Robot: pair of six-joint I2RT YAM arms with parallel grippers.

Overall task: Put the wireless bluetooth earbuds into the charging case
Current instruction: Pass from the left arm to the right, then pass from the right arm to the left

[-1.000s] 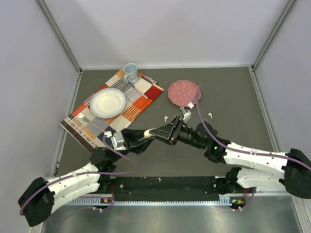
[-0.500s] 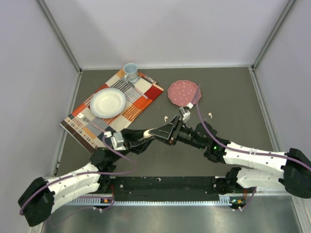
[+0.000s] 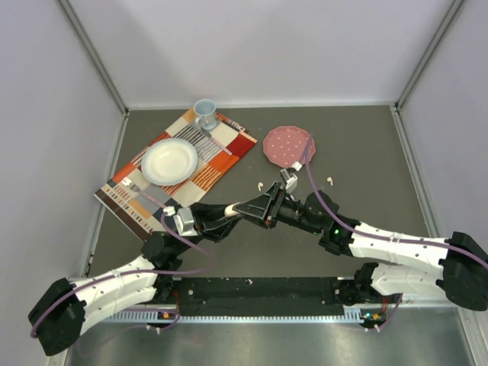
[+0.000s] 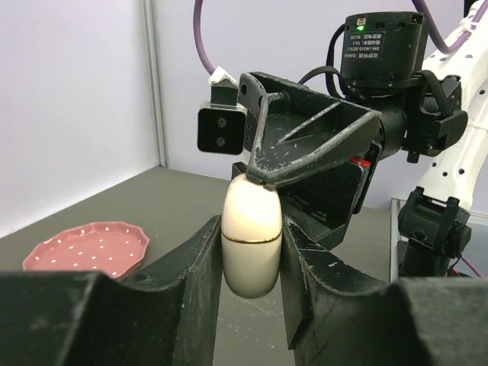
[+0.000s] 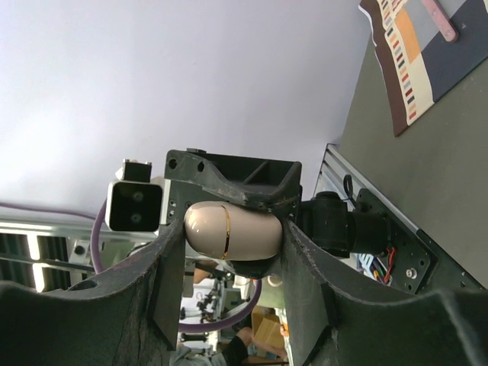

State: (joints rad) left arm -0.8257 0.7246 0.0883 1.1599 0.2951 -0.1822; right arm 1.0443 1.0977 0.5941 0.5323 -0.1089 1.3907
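Right arm has edged slightly left; both grippers clamp the charging case [image 3: 231, 208].
Top view: left gripper [image 3: 227, 213] and right gripper [image 3: 245, 207] meet at centre; one earbud [image 3: 261, 184] lies loose on the table [image 3: 366, 145] at the case's 2 o'clock, another toward 3 o'clock. Left wrist: left fingers [image 4: 206, 252] squeeze its sides. Right wrist: lid seam looks shut, so, as far as I can judge, opening and loading remain.

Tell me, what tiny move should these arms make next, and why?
Probably hand the case over: the left arm's jaws tighten on their end, then the right arm's jaws open to let go. Both pinch the charging case in mid-air, its gold seam looks shut, and two earbuds lie loose on the table.
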